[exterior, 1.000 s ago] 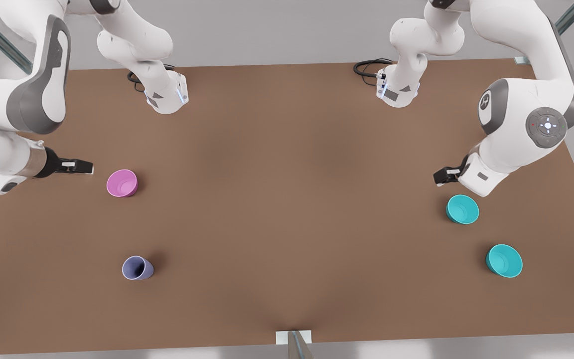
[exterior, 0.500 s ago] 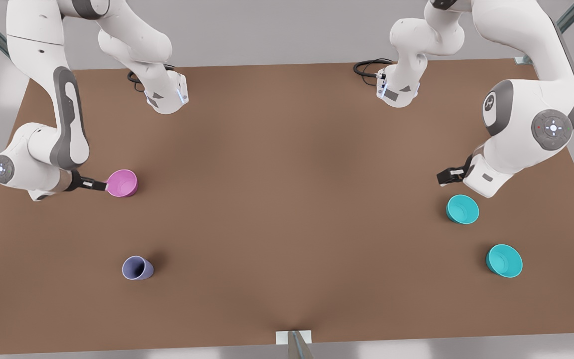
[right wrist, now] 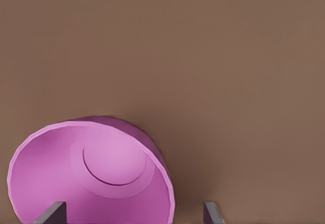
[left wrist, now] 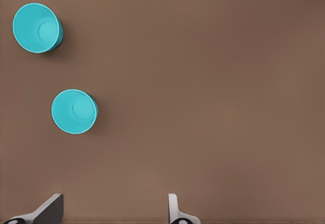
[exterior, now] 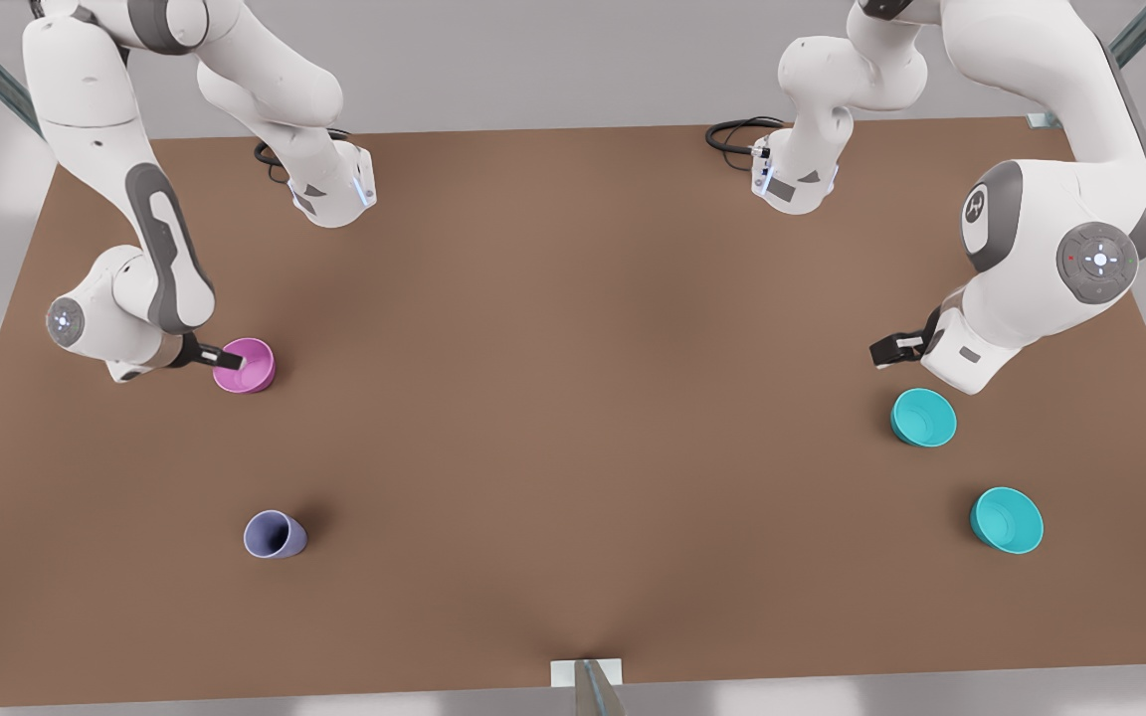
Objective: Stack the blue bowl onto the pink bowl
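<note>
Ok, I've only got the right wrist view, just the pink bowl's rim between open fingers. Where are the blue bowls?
Observer: One blue bowl and a second blue bowl sit at the front view's right, far from the pink bowl and the right end effector.
Operator: Is the left end effector on one?
Observer: No, the left end effector hangs open near the first, holding nothing.
Operator: Anything else?
Observer: A lavender cup, front view's left.

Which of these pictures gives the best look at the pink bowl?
The right wrist view: the pink bowl fills its lower left, its smooth inside plain between the right gripper's open fingers. The front view shows it small, partly behind that gripper. The left wrist view misses it.
</note>
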Tool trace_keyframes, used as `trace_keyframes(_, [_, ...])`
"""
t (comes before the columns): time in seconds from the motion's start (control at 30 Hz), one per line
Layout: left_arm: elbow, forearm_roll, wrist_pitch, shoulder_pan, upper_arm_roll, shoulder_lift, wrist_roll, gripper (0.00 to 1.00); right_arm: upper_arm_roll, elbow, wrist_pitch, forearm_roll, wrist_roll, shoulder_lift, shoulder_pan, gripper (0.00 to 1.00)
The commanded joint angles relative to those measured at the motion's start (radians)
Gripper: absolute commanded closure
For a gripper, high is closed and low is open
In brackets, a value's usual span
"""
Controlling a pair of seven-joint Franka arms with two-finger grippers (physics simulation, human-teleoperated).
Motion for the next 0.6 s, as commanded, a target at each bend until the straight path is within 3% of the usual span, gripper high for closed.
trace_keyframes(0.0, [0.0, 0.002, -0.017, 0.0, 0.0, -0.003, -0.006, 0.0, 0.001, -0.009, 0.058, 0.005, -0.114, 0.003, -0.011, 0.0])
trace_keyframes(0.23, [0.002, 0.002, -0.015, 0.0, -0.001, -0.003, -0.006, 0.0, 0.005, 0.003, 0.081, 0.018, -0.145, 0.077, -0.042, 0.02])
trace_keyframes(0.3, [0.002, 0.002, -0.015, 0.0, -0.001, -0.001, -0.004, 0.0, 0.01, 0.008, 0.075, 0.019, -0.145, 0.076, -0.042, 0.49])
trace_keyframes(0.33, [0.002, 0.002, -0.015, 0.0, 0.0, 0.0, -0.004, 0.0, 0.011, 0.009, 0.071, 0.021, -0.143, 0.077, -0.042, 0.64])
trace_keyframes(0.43, [0.002, -0.002, -0.014, 0.017, 0.0, 0.006, -0.004, 0.0, 0.018, 0.029, 0.04, 0.058, -0.136, 0.068, -0.03, 0.79])
trace_keyframes(0.53, [0.002, 0.001, -0.012, 0.018, 0.0, 0.019, -0.003, 0.0, 0.042, 0.073, -0.053, 0.14, -0.166, 0.062, -0.004, 0.79])
trace_keyframes(0.57, [0.002, 0.002, -0.012, 0.02, 0.002, 0.019, -0.003, 0.0, 0.102, 0.11, -0.121, 0.203, -0.189, 0.051, -0.004, 0.79])
